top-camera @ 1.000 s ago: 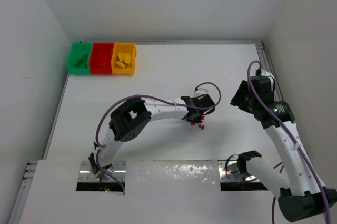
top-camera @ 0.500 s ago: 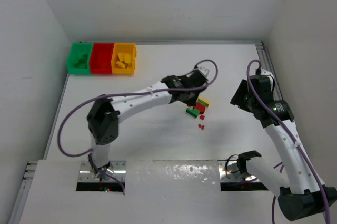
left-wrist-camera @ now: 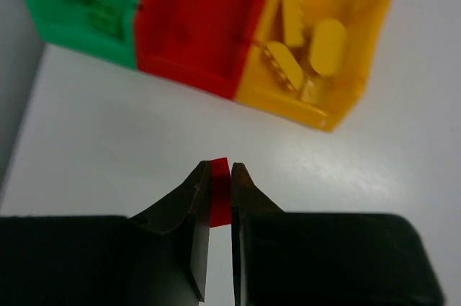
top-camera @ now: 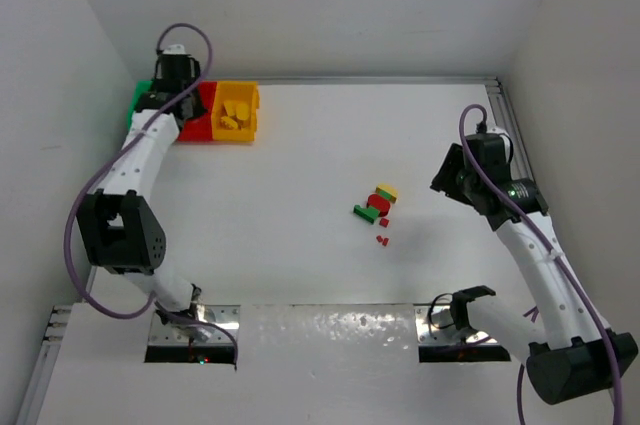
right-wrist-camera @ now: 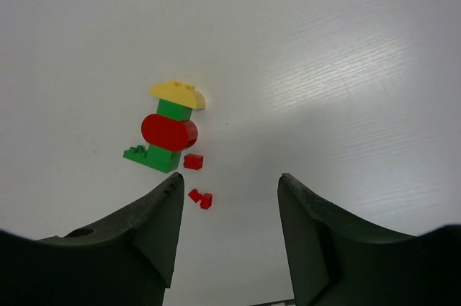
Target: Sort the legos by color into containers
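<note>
- Where the containers [left-wrist-camera: 184, 68] stand at the table's [top-camera: 300, 145] far-left corner, green legos [left-wrist-camera: 101, 3] fill one, yellow legos [left-wrist-camera: 310, 50] another.
- Left fingers [left-wrist-camera: 194, 209] pinch a red lego [left-wrist-camera: 220, 194], pointing at the red bin [left-wrist-camera: 209, 3].
- Right fingers [right-wrist-camera: 155, 227] spread.

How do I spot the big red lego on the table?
On the table, right of centre, a lego cluster lies before the right gripper. The big red lego sits mid-cluster, between the yellow cap and the green plate: oval, far larger than the tiny red bits.
</note>
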Motion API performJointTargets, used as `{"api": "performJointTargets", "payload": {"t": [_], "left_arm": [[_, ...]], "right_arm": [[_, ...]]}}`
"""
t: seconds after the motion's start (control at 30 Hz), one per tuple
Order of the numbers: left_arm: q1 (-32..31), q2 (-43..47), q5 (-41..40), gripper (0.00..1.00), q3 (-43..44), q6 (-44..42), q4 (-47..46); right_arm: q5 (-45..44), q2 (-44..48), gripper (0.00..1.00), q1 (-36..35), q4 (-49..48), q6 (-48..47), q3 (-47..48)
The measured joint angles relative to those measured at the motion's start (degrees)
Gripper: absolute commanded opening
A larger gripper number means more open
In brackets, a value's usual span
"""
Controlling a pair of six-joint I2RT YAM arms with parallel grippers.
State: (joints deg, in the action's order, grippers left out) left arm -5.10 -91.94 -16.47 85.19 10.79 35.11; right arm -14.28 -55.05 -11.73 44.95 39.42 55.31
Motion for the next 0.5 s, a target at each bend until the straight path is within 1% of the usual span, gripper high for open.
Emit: {"api": "performJointTargets", "payload": {"t": [0.1, 0.2, 0.3, 0.4, 0.5], "left_arm": [[7.5, -3.3, 1.03, 0.0, 3.02, -2.91, -4.02], [12.02, -8.9, 1.73, 0.0, 6.62, -5.97, -9.35], [13.27, -15.89, 3.69, 0.0, 10.73, -8.85, -12.85], [13.16, -23.89, 6.75, 0.0, 16.33, -11.15, -14.29], [13.07, -30.1, 8.9, 0.0, 20.28, -12.83, -15.28]], "right_arm": [[0.57, -0.94, 0.54, 0.02, -0.28, -0.04, 0.0], [0.9, -1.2, 0.54, 0.0, -0.55, -0.24, 0.0], [0.9, -1.2, 0.54, 0.0, -0.79, -0.39, -0.02], [0.87, -1.18, 0.54, 0.0, -0.74, -0.46, -0.02], [0.79, -1.05, 0.55, 0.02, -0.63, -0.55, -0.02]]}}
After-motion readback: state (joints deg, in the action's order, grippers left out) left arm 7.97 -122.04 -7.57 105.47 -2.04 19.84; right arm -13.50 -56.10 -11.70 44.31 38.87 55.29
